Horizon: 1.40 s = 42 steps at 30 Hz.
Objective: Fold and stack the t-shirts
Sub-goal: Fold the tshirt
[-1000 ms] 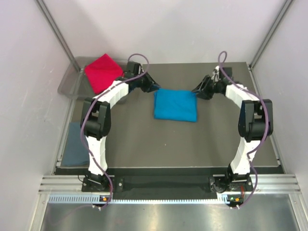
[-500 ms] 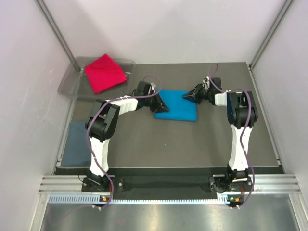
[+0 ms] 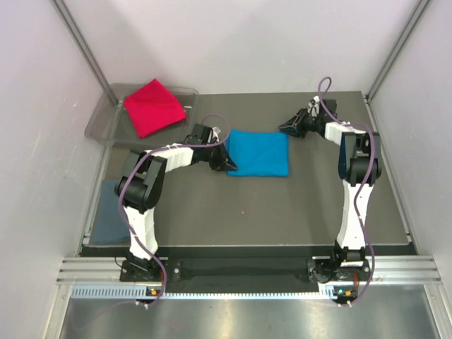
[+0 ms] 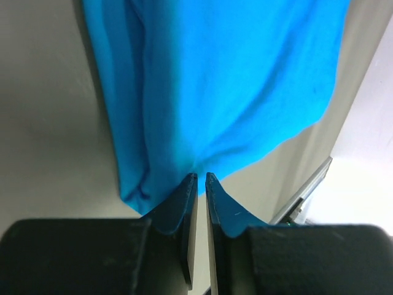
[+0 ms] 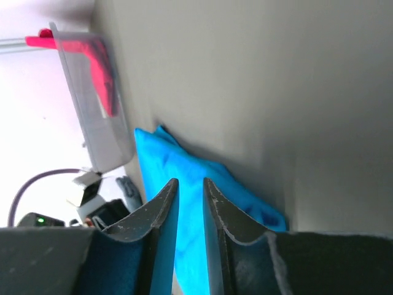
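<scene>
The turquoise t-shirt [image 3: 260, 152] lies folded in a rectangle in the middle of the dark table. My left gripper [image 3: 227, 164] is at its near left corner. In the left wrist view the jaws [image 4: 201, 177] are closed to a thin slit just above the shirt's edge [image 4: 233, 80], where creases gather. My right gripper [image 3: 284, 128] hovers just off the shirt's far right corner, nearly shut and empty [image 5: 190, 181]; the shirt [image 5: 150, 157] lies below it. The red t-shirt [image 3: 152, 106] lies in the tray. The slate grey-blue t-shirt [image 3: 111, 212] lies at the table's left edge.
The clear grey plastic tray [image 3: 99, 123] stands at the far left corner and also shows in the right wrist view [image 5: 92, 117]. Pale walls and metal frame posts close in the table on three sides. A metal rail runs along the near edge.
Both grippers reached in over the turquoise shirt half a second ago. Now the left one has drawn back to the near left corner and the right one has come down by the far right corner.
</scene>
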{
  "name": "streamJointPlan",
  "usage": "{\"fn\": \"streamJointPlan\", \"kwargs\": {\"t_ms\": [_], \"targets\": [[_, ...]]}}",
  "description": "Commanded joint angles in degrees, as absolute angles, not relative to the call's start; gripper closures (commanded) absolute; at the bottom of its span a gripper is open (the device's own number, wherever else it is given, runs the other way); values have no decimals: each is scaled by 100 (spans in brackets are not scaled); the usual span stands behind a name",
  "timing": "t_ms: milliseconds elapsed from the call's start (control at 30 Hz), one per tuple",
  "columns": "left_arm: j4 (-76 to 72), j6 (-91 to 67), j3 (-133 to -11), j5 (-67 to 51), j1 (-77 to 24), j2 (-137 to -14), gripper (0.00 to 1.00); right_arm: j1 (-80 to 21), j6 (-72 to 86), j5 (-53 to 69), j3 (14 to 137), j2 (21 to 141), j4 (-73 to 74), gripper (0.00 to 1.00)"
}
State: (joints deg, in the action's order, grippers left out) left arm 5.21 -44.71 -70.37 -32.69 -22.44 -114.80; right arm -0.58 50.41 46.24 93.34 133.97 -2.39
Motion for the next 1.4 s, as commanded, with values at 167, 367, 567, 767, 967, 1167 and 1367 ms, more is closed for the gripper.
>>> {"fn": "streamJointPlan", "kwargs": {"t_ms": [167, 367, 567, 767, 967, 1167, 1367], "targets": [[976, -4385, -7883, -3674, -2206, -11231, 83, -553, 3998, 4728, 8334, 11367, 689, 71], [212, -5027, -7910, -4007, -2074, -12005, 84, -1195, 4702, 5132, 6857, 11171, -746, 71], [588, -4492, -7972, -3665, -2039, -12436, 85, -906, 4562, 5344, 5784, 11267, -1213, 74], [957, -4096, -7734, -3463, -1995, -11875, 85, -361, 4027, 5335, 5080, 10592, -635, 75], [731, -4367, -8163, -3647, -1943, -11706, 79, -308, 3611, 5212, 5510, 10107, 71, 73], [-404, -5360, -8754, -3955, -1732, -12690, 79, -299, 4711, 5133, 6346, 11002, -1378, 72], [-905, -5739, -9789, -3964, -1591, -13719, 80, -264, 5931, 5168, 7689, 12514, -2408, 72]]}}
